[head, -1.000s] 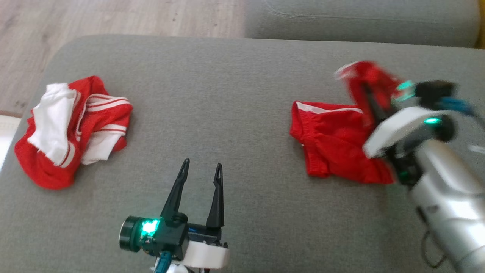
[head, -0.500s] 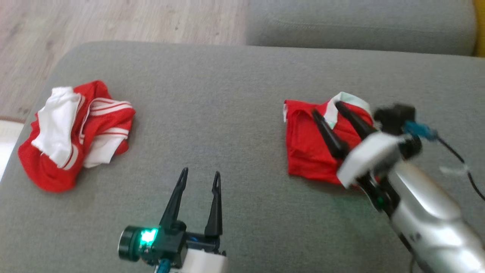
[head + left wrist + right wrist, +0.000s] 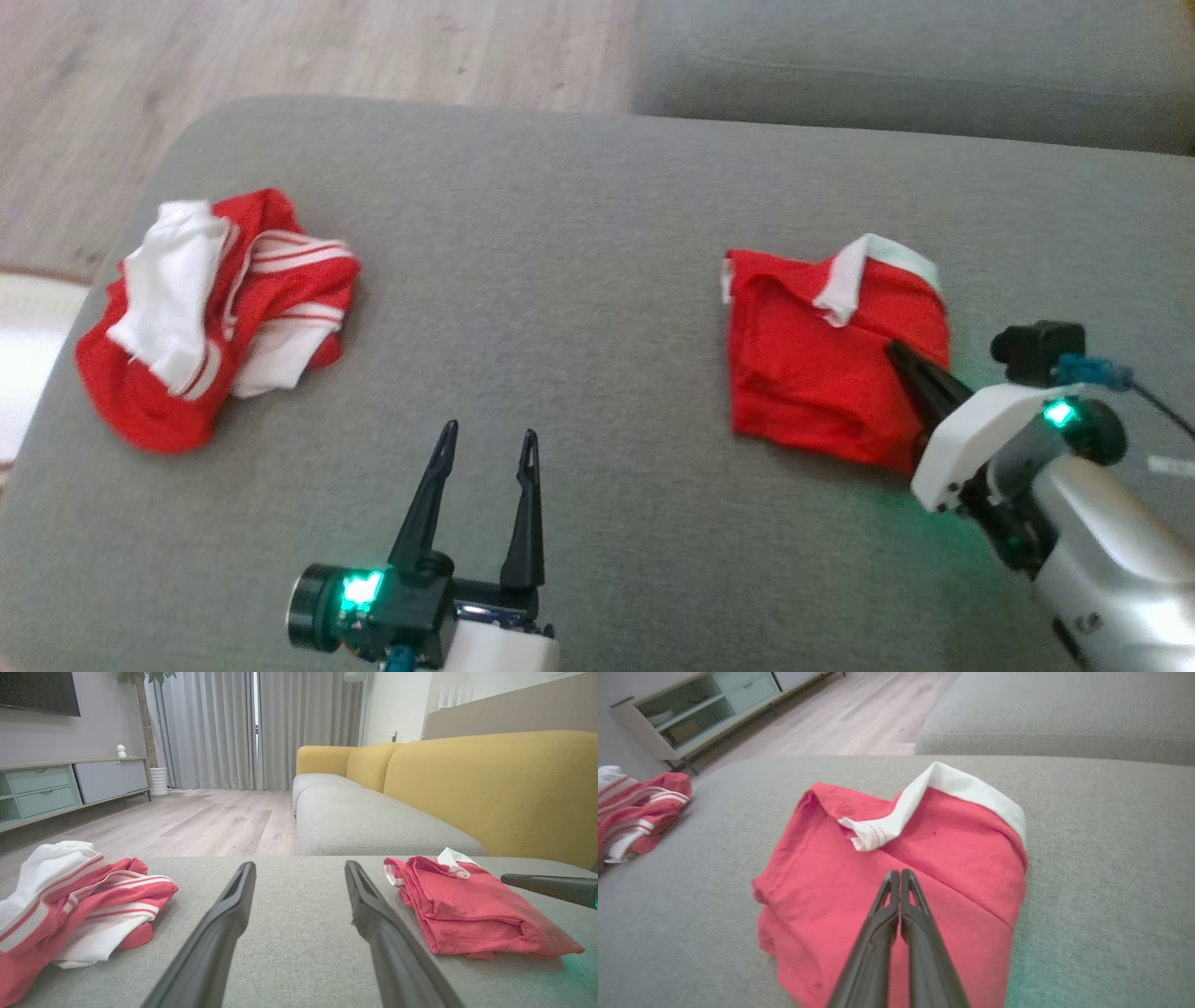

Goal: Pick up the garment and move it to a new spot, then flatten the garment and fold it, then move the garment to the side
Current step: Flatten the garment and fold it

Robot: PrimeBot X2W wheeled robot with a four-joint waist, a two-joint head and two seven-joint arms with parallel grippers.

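Garment [image 3: 831, 364], red with white trim, lay folded in a compact block on the right of the grey cushion [image 3: 560, 233]. Folding looked unfinished, with the move aside yet to come. The right gripper [image 3: 896, 873] pointed at its top layer, fingers pressed together; it would likely need to part them to take an edge. The left gripper [image 3: 488, 431] hung spread and empty. From the left wrist the stacked layers showed edge-on; from the right wrist, the curled white band.
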